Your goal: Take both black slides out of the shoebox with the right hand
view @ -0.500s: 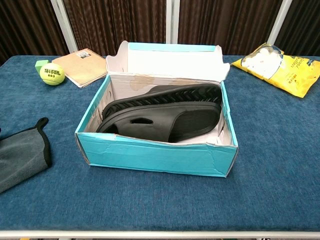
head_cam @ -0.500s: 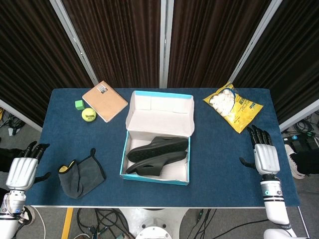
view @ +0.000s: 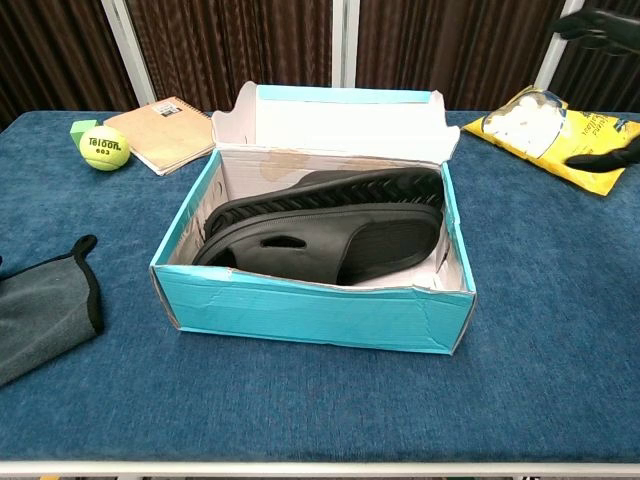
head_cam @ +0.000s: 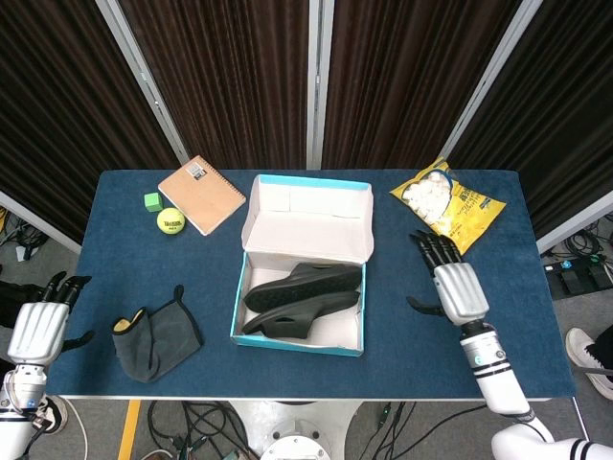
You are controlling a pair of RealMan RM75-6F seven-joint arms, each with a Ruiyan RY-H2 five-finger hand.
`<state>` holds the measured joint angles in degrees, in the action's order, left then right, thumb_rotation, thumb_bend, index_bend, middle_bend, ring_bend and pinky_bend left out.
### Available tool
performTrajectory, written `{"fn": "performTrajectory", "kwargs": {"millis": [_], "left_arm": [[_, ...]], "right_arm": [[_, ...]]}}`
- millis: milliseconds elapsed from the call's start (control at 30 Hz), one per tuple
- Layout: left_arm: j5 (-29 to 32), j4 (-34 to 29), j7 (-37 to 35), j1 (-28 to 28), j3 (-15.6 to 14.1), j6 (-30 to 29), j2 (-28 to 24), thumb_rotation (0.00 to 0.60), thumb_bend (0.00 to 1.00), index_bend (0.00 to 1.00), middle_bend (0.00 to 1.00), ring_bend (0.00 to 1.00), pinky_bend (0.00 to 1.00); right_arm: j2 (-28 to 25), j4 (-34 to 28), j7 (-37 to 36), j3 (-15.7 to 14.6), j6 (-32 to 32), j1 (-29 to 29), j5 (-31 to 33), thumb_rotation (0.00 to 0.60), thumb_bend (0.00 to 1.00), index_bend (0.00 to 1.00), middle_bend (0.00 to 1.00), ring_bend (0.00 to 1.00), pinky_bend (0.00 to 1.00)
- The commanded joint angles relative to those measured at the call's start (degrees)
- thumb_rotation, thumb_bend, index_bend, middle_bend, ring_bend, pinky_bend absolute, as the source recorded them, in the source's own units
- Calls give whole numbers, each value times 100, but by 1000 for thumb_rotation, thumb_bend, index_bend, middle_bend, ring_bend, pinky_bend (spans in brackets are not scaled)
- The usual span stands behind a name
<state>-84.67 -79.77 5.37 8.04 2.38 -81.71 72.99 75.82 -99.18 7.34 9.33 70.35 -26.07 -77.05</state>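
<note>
Two black slides [head_cam: 302,297] stacked inside shoebox [head_cam: 251,291].

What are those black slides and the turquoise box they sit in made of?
Black slides: probably moulded foam or rubber, judging by the matte, one-piece look and ridged sole edge. Shoebox: thin cardboard, with a smooth turquoise outside, a plain pale inside and dented, creased walls.

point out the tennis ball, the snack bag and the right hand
yellow-green tennis ball [head_cam: 170,221], head view, its middle
yellow plastic snack bag [head_cam: 460,211], head view, printed front
right hand [head_cam: 458,290], head view, silver back of hand
</note>
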Motion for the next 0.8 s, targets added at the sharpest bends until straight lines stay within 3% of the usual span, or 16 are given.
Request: {"fn": "performTrajectory", "kwargs": {"millis": [33,300,800], "left_arm": [[-17,64,-79,-25,-23,-28,18,600,0,156,191,96,314],[-18,187,-350,-80,-30,-93,-5,600,0,156,192,96,314],[-15,379,-783,-135,-22,-143,-32,600,0,156,192,96,314]], "right_arm": [[127,-251,289,134,-432,-445,-238,600,92,4,139,7,134],[748,-276,1092,244,-1248,-1201,25,600,101,50,208,84,253],[1678,130,1741,150,-1708,-1749,877,600,101,74,218,95,257]]}}
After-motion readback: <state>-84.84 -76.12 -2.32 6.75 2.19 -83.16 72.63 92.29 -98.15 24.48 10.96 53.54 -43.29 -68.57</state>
